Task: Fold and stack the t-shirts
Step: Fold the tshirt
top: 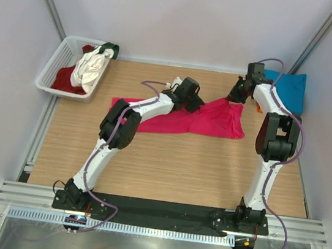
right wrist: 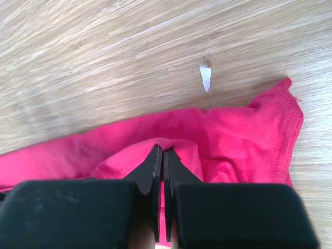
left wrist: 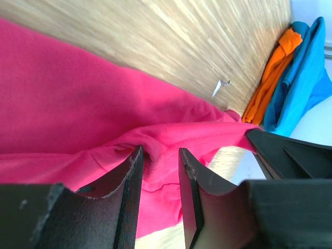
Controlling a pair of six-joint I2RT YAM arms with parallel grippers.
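The magenta-pink t-shirt (top: pixel 206 121) lies spread and rumpled across the middle of the table. My left gripper (top: pixel 191 98) is over its upper middle part. In the left wrist view, the left gripper (left wrist: pixel 161 155) is open, with a raised fold of the pink cloth (left wrist: pixel 62 104) between its jaws. My right gripper (top: pixel 237 96) is at the shirt's far right corner. In the right wrist view, the right gripper (right wrist: pixel 163 151) is shut on a pinched fold of the pink shirt (right wrist: pixel 233 140). A teal-blue shirt (top: pixel 288 89) and an orange shirt (top: pixel 259 105) lie at the far right.
A white lattice basket (top: pixel 53 68) at the far left holds white (top: pixel 90 67), dark red (top: pixel 67 79) and green (top: pixel 110 48) shirts. A small white scrap (right wrist: pixel 206 78) lies on the wood just beyond the pink shirt. Walls close in the table on three sides.
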